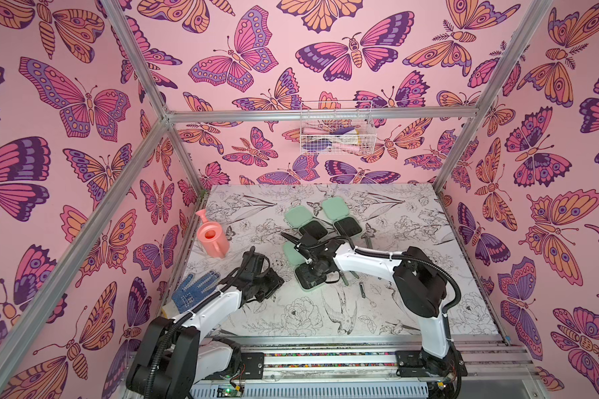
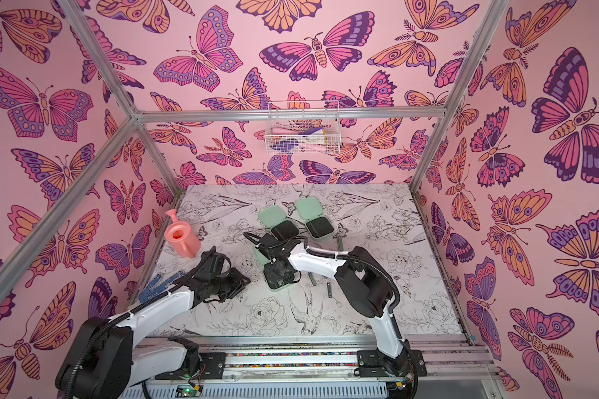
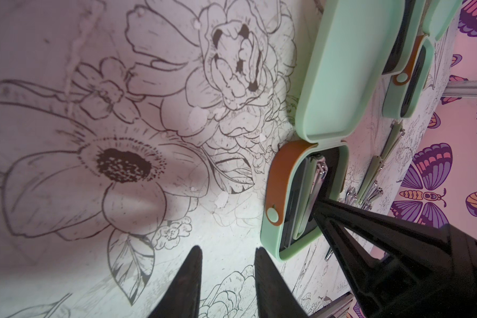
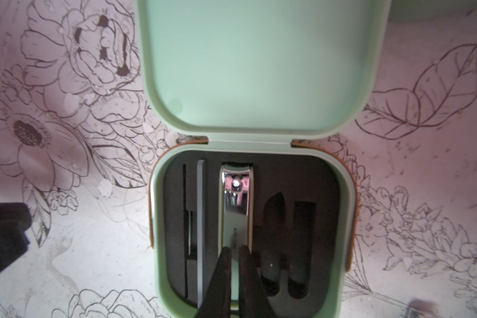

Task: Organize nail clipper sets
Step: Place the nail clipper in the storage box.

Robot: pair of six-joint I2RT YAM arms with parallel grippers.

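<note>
**Right fingers pinched shut over the clipper's middle**

The near case [image 4: 157, 220] lay open flat on the table [image 1: 291, 321], lid [image 4: 259, 68] folded away from the robot, black tray facing up. And there was the nail clipper [image 4: 234, 209], sitting in the middle slot. Its long axis ran from the hinge straight back toward the robot, dead in line with the right gripper [image 4: 233, 249].

Those fingers were all but together, with the tips over about the middle of the clipper's length. The gap was far too narrow to be around its width. They gripped nothing, by the look of it, and whether they pressed on the metal I could not tell.

A grey file [image 4: 201, 220] lay in the slot beside the clipper. On the clipper's other side, two slots [image 4: 276, 228] stood empty.

Loose tools [image 1: 362, 289] lay on the table near the case, on the right arm's side. My call: the right arm was the nearer one for fetching them.

The left gripper [image 3: 226, 249] hung low off the case's left side, apart from it, fingers a little parted with nothing between them. Two more open cases [image 1: 300, 216] lay farther back.
</note>
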